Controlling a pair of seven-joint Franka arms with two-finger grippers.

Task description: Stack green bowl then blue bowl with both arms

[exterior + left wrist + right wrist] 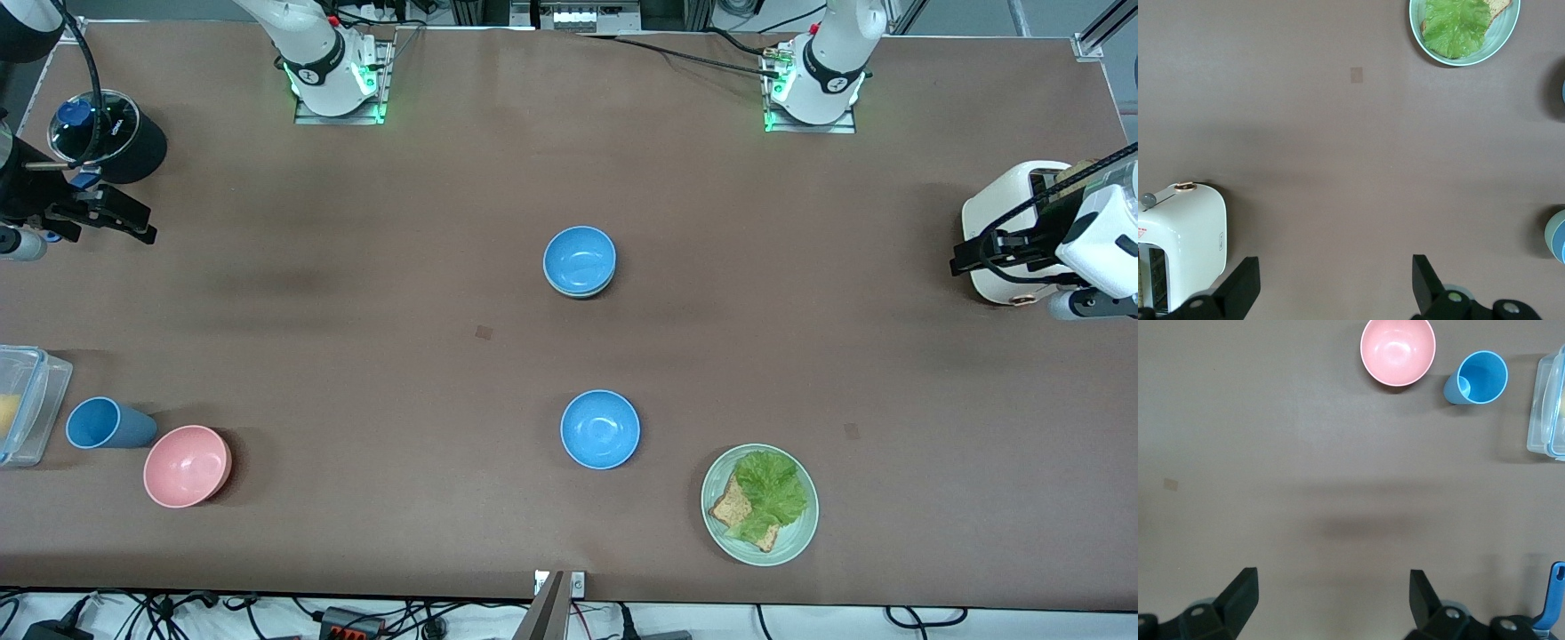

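A blue bowl (580,258) sits nested in the pale green bowl, of which only a thin rim (578,291) shows, at the table's middle. A second blue bowl (600,429) stands alone, nearer to the front camera. The stack's edge (1557,237) shows in the left wrist view. My left gripper (967,256) is open and empty at the left arm's end of the table, beside the toaster; its fingers (1336,267) spread over bare table. My right gripper (133,222) is open and empty at the right arm's end, also over bare table (1331,580).
A pale green plate (800,524) with bread and lettuce lies near the lone blue bowl. A white toaster (1009,222) stands at the left arm's end. A pink bowl (188,465), blue cup (105,423), clear container (27,404) and black pot (111,133) are at the right arm's end.
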